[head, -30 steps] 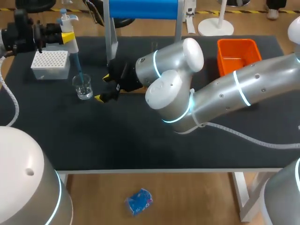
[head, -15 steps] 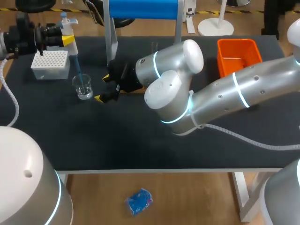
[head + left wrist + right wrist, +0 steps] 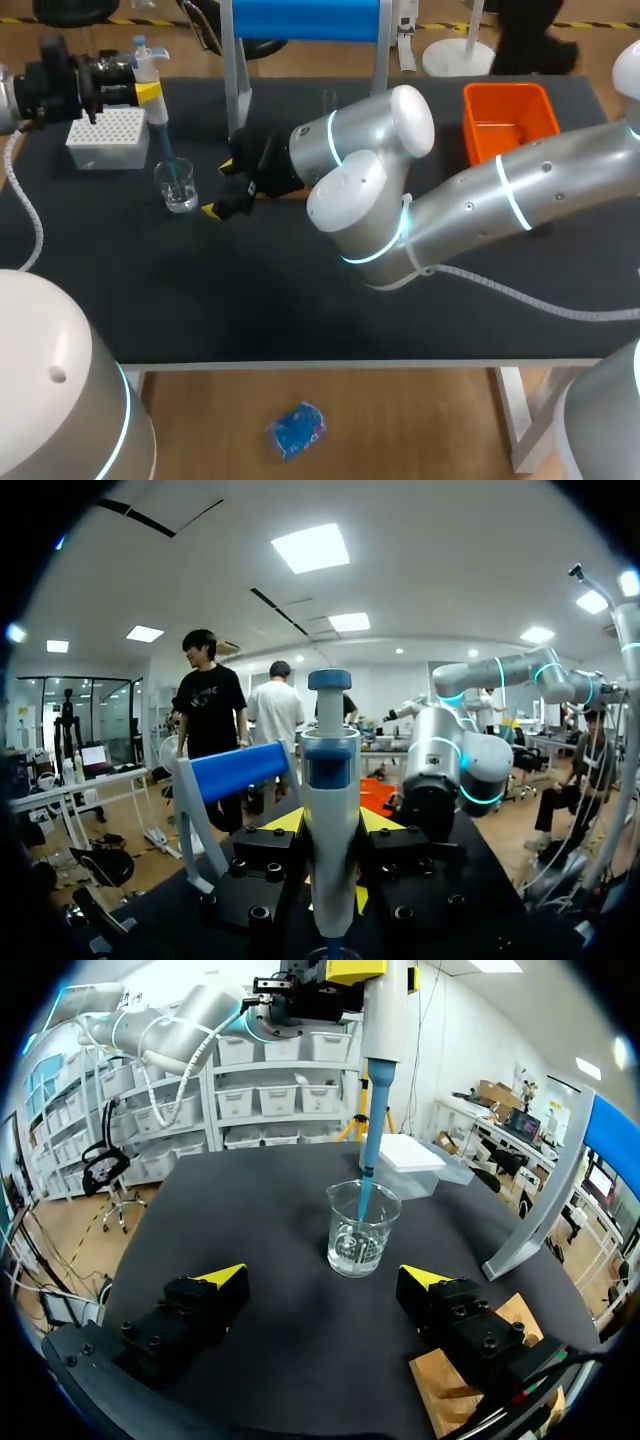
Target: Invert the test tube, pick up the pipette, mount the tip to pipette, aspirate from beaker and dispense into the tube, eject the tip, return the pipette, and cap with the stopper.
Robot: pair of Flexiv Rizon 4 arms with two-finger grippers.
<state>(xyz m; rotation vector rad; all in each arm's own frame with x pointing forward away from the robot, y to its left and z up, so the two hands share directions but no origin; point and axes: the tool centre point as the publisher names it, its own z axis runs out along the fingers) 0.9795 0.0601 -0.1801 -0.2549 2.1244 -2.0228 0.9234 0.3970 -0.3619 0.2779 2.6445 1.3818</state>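
Note:
My left gripper [image 3: 140, 88] is shut on the white pipette [image 3: 150, 75] with a blue plunger, holding it upright above the small glass beaker [image 3: 178, 186]. The blue tip [image 3: 171, 165] dips into the beaker. In the left wrist view the pipette [image 3: 330, 800] stands between the yellow fingertips. My right gripper [image 3: 220, 190] is open just right of the beaker. In the right wrist view the beaker [image 3: 362, 1228] stands ahead of the spread fingers of that gripper [image 3: 325, 1280], with the tip [image 3: 368, 1170] just above its liquid. A clear tube [image 3: 328, 100] stands further back.
A white tip box [image 3: 105, 135] sits at the back left, behind the beaker. An orange bin [image 3: 508, 118] is at the back right. A grey stand carrying a blue roll [image 3: 305, 18] rises at the back middle. A wooden block [image 3: 470, 1385] lies under my right gripper's finger.
My left arm has shifted slightly to the right with the pipette, whose tip stays in the beaker. My right arm has not moved.

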